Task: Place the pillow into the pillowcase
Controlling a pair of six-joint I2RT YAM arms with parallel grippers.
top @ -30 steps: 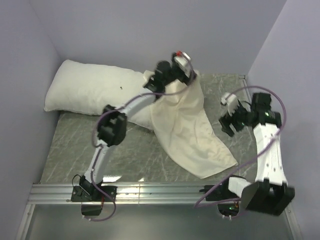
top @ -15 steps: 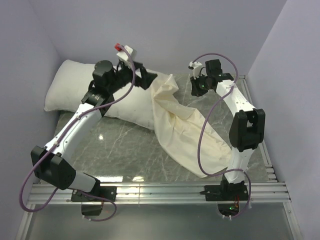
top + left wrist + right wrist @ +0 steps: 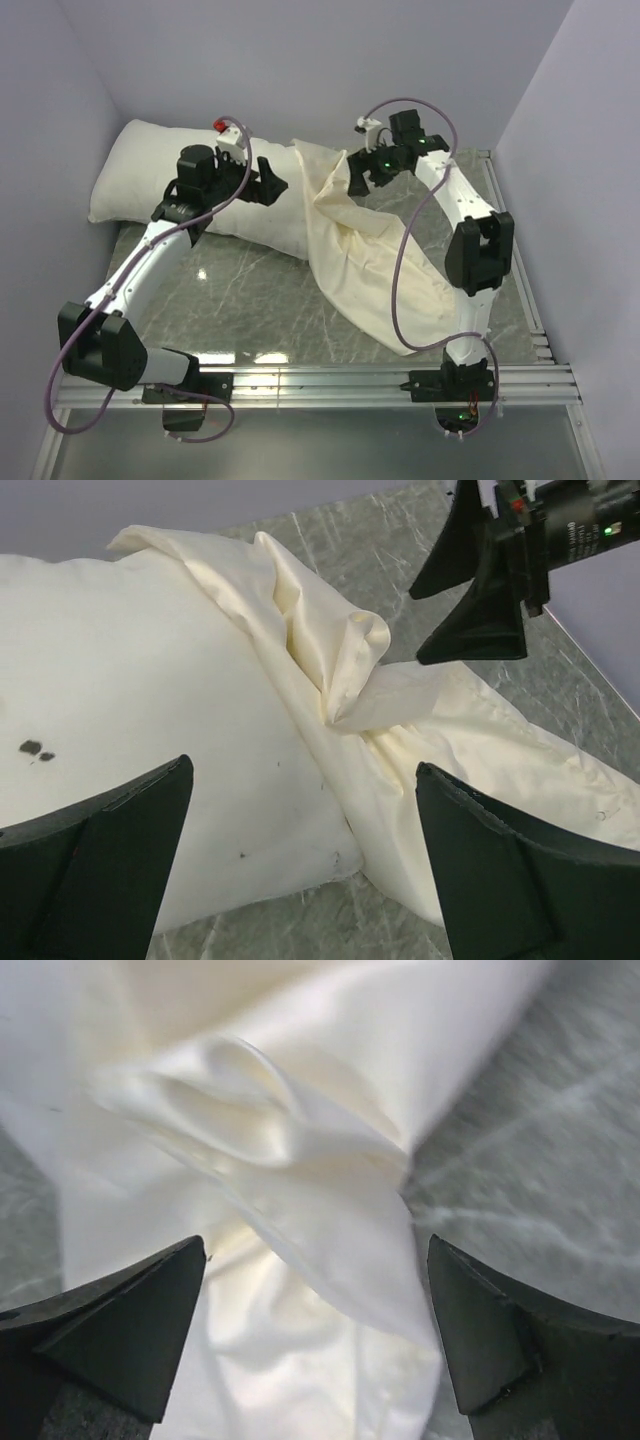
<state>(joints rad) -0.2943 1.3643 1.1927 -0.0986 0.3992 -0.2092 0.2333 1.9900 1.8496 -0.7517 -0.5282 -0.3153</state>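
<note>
The white pillow [image 3: 150,175] lies at the back left, its right end under the edge of the cream pillowcase [image 3: 370,260], which runs crumpled toward the front right. My left gripper [image 3: 272,183] hovers open over that overlap. In the left wrist view the pillow [image 3: 130,700] and pillowcase [image 3: 480,740] meet between its fingers [image 3: 100,870], and nothing is held. My right gripper [image 3: 358,172] stands open over the pillowcase's bunched upper end. In the right wrist view folds of the pillowcase [image 3: 300,1190] lie between the spread jaws of the right gripper [image 3: 318,1250].
Purple walls close in the back [image 3: 320,60], left and right sides. An aluminium rail [image 3: 320,382] runs along the near edge. The grey marble table [image 3: 230,290] shows in front of the pillow. The two grippers are close together at the back.
The right gripper has moved left from the bare table onto the pillowcase's upper end. The left gripper has shifted slightly left and nearer. The pillowcase's top edge still lies near the pillow's right end.
</note>
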